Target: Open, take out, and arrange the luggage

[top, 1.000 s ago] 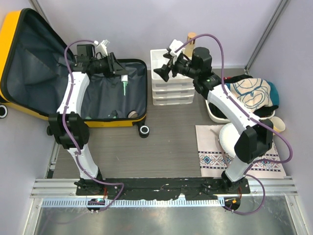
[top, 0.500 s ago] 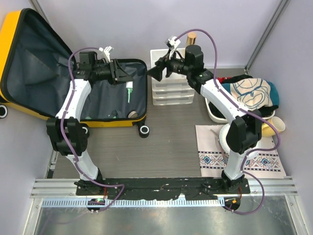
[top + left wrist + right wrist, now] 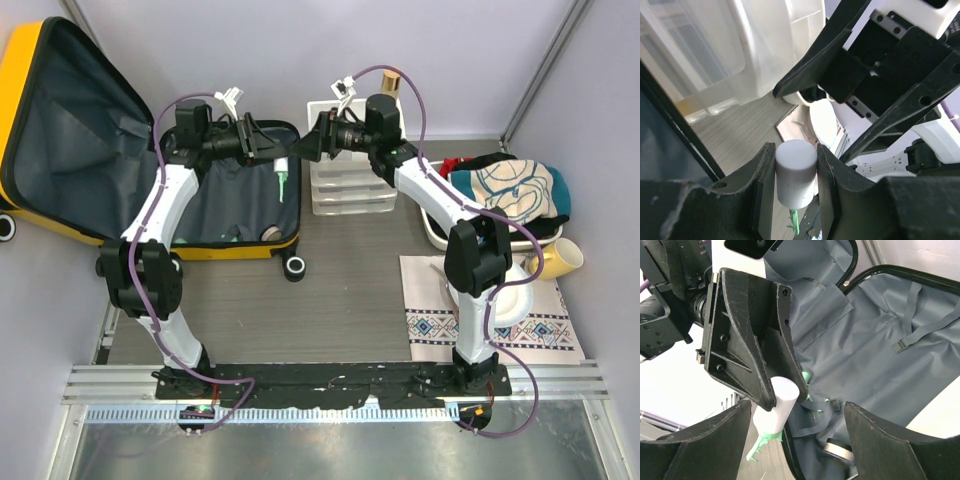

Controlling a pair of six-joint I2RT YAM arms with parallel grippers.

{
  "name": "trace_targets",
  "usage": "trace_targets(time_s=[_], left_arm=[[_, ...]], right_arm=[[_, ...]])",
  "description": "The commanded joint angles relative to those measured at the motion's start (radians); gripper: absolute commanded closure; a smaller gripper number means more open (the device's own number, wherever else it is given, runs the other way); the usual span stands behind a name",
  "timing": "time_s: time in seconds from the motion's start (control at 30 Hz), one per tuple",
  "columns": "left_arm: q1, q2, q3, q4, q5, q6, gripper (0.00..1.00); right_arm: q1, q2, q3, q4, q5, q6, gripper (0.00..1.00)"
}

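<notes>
At upper centre of the top view, L gripper (image 3: 264,147) is clamped on the white handle of a green brush (image 3: 284,185), long axis running down-frame. R gripper (image 3: 307,150), jaws apart, faces it from just right. The luggage (image 3: 70,130) lies open, upper left. I judge a handover is next.

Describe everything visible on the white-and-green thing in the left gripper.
The item is a smooth white cylinder, plastic by its look, flat at one end with soft green spikes at the other; what it is I cannot tell. The left gripper clamps the white part between both fingers. It hangs green end down over the luggage lining, near the right rim. The open right gripper faces it, not touching.
</notes>
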Motion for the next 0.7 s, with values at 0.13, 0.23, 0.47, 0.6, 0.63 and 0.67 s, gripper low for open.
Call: trace_targets(time_s=[0.13,0.23,0.47,0.6,0.63,0.67], left_arm=[[-0.010,-0.039,-0.003,0.158,0.016,-0.094,1.00],[-0.012,-0.050,-0.023,0.193,0.007,-0.113,1.00],[-0.032,-0.061,-0.055,0.311,-0.015,-0.160,1.00],[-0.035,-0.071,-0.082,0.374,-0.024,-0.185,1.00],[-0.035,-0.074,-0.089,0.391,-0.030,-0.191,1.00],[-0.036,-0.074,-0.093,0.414,-0.032,-0.198,1.00]], right_arm=[[0.028,-0.014,0.057,0.004,-0.110,0.004,0.18],[0.036,-0.002,0.072,-0.003,-0.123,0.005,0.19],[0.040,0.030,0.095,0.024,-0.117,0.051,0.27],[0.042,0.053,0.111,0.020,-0.114,0.068,0.37],[0.042,0.055,0.111,0.021,-0.116,0.068,0.38],[0.042,0.055,0.114,0.023,-0.116,0.069,0.39]])
